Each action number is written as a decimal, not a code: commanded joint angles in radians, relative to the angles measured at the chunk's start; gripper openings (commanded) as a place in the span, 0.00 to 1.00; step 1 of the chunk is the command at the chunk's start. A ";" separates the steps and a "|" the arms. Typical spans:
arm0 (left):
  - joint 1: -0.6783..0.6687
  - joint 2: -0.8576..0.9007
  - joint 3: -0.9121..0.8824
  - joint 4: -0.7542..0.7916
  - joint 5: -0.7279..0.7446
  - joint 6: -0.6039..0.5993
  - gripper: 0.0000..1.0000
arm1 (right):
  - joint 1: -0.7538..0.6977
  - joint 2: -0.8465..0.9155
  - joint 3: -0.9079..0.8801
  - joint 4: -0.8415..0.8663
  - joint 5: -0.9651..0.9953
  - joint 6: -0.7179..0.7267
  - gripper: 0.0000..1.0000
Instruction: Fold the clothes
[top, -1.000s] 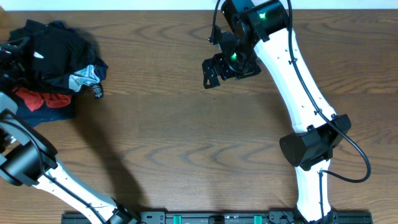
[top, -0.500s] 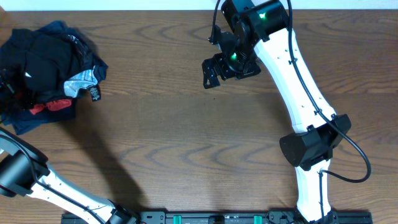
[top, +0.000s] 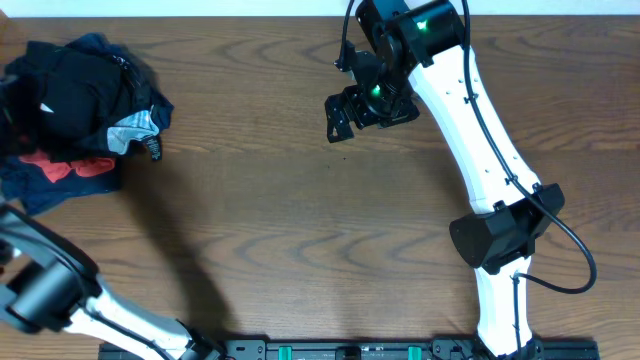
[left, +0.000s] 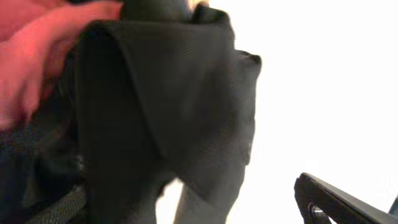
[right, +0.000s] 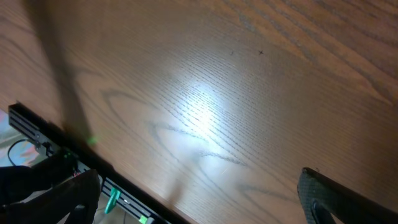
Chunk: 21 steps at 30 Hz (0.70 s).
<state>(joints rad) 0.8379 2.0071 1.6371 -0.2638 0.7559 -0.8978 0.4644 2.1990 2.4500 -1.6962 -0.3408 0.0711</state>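
The clothes (top: 80, 100) lie in a heap at the table's far left: a black T-shirt (top: 75, 85) on top, a red garment (top: 60, 165) and navy cloth (top: 55, 192) under it. In the left wrist view the black cloth (left: 168, 106) fills the left and middle of the frame right in front of my left gripper (left: 199, 211), with red cloth (left: 31, 56) beside it. Both its fingers show, far out to the sides, so the jaws stand open. My right gripper (top: 340, 115) hangs open over bare wood (right: 199, 112), far from the heap.
A grey and white garment (top: 135, 128) with a tag (top: 153, 148) pokes out at the heap's right side. The left arm (top: 45, 285) crosses the near left corner. A black rail (top: 340, 350) runs along the front edge.
The heap has been stirred, and the red garment now shows more. The left arm has moved at the left edge. The right arm has stayed still.
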 joint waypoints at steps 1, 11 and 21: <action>-0.013 -0.130 -0.002 -0.027 -0.195 0.095 0.98 | 0.008 -0.019 -0.005 -0.002 -0.007 0.010 0.99; -0.134 -0.173 -0.002 0.034 -0.159 0.208 0.98 | 0.008 -0.019 -0.005 -0.002 -0.019 0.010 0.99; -0.256 -0.013 -0.002 0.235 -0.113 0.268 0.98 | 0.011 -0.019 -0.005 -0.002 -0.064 -0.002 0.99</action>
<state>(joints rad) 0.5827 1.9316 1.6367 -0.0456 0.6315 -0.6575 0.4644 2.1990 2.4500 -1.6958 -0.3748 0.0708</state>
